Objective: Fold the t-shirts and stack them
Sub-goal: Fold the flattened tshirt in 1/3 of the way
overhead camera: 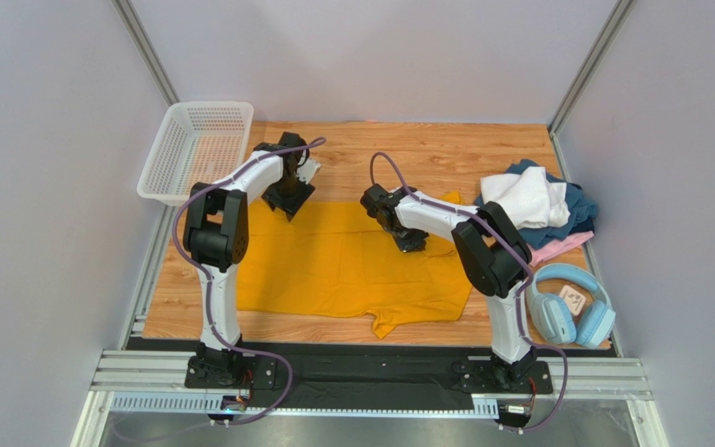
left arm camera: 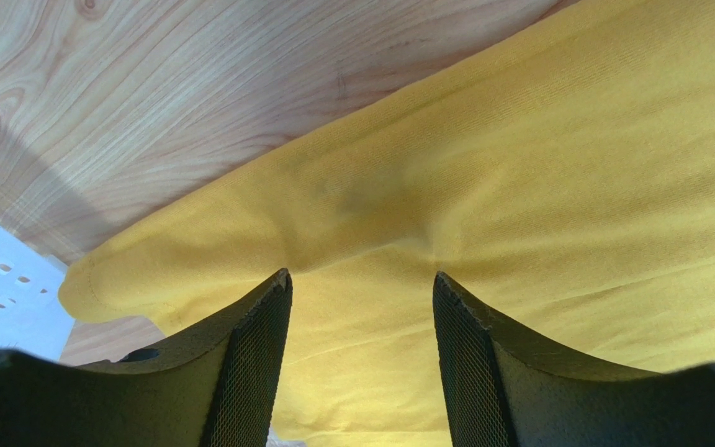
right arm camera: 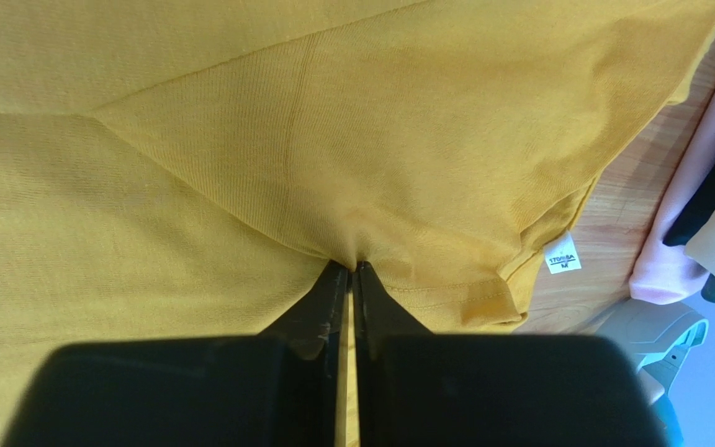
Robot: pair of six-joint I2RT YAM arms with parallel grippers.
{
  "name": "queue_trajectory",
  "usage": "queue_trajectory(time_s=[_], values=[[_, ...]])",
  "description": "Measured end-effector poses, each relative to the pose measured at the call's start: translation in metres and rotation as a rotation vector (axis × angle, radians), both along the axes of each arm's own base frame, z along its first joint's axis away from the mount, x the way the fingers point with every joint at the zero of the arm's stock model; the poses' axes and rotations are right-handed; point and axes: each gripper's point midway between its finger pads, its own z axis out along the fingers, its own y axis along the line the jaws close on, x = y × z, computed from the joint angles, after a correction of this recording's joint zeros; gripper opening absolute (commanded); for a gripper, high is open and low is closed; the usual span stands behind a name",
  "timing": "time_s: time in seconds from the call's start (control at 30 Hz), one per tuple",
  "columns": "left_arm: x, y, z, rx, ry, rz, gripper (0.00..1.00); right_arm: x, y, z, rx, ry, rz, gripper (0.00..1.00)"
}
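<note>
Wood-grain table [overhead camera: 482, 149] bears soft mustard t-shirt [overhead camera: 333, 261]; right end effector [right arm camera: 352, 265] pinches its knit, left end effector [left arm camera: 359, 274] gapes.

Left hand [left arm camera: 361, 279] spread (both arms reaching forward); right hand [right arm camera: 353, 268] pinched on yellow t-shirt [right arm camera: 240, 140]

The t-shirt [overhead camera: 333, 265] is mustard-yellow, the basket [overhead camera: 193, 154] white, headphones [overhead camera: 597, 324] light-blue

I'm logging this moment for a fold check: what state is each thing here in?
Yellow t-shirt: spread flat on the table, pinched at one spot.
Left pincer: open, over the shirt's edge.
Right pincer: shut on a pucker of the yellow t-shirt.
Shirt pile: crumpled, unfolded.
Basket: upright.
Headphones: lying flat on the table.
</note>
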Motion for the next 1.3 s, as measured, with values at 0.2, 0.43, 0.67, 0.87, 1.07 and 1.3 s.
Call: queue_trajectory(time_s=[0.2, 0.43, 0.67, 0.87, 1.07, 1.3], values=[[0.0, 0.002, 0.001, 0.011, -0.005, -0.001, 0.63, 0.002, -0.001, 0.0, 0.041, 0.019, -0.026, 0.0], [-0.003, 0.004, -0.003, 0.017, 0.004, -0.003, 0.63, 0.033, 0.001, 0.039, 0.371, 0.025, -0.157, 0.0], [-0.004, 0.005, -0.004, 0.022, 0.007, -0.006, 0.63, 0.073, -0.004, 0.074, 0.816, 0.033, -0.297, 0.03], [-0.004, 0.008, -0.004, 0.039, 0.001, -0.014, 0.63, 0.053, 0.033, 0.04, 1.026, 0.265, -0.301, 0.34], [-0.005, 0.009, -0.004, 0.043, 0.002, -0.014, 0.62, 0.03, 0.023, 0.008, 0.9, 0.334, -0.366, 0.29], [-0.005, 0.009, -0.005, 0.043, 0.001, -0.014, 0.62, 0.044, -0.021, 0.047, 0.64, 0.063, -0.359, 0.33]])
